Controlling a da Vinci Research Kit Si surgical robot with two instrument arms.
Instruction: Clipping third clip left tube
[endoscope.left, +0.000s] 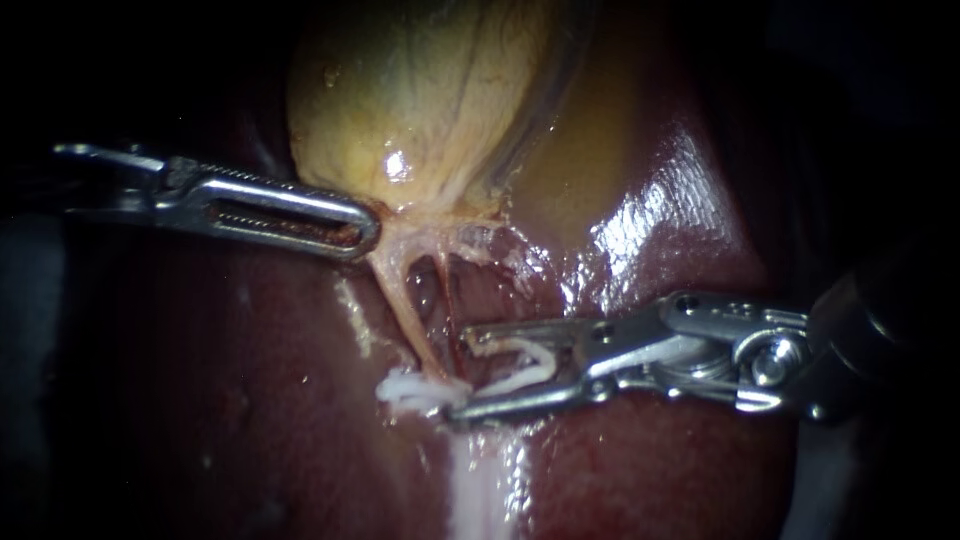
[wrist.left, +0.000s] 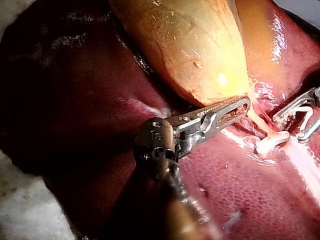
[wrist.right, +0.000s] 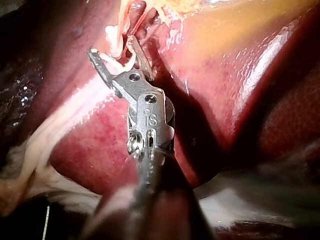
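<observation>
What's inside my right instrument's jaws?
A white clip, held between the right instrument's spread jaws. The left tube lies beyond their tips; what lies under the lower jaw is hidden.

There were two instruments, the left instrument (endoscope.left: 365, 230) and the right instrument (endoscope.left: 460, 375), each ending in two jaws. There was one liver (endoscope.left: 660, 460) and one gallbladder (endoscope.left: 430, 90), and two thin tubes ran from its narrow end, the left tube (endoscope.left: 400, 295) and the right tube (endoscope.left: 446, 290). One white clip (endoscope.left: 525, 362) sat between the right instrument's jaws, and one white lump (endoscope.left: 420, 390) sat on the left tube; the number of clips in it could not be told.
</observation>
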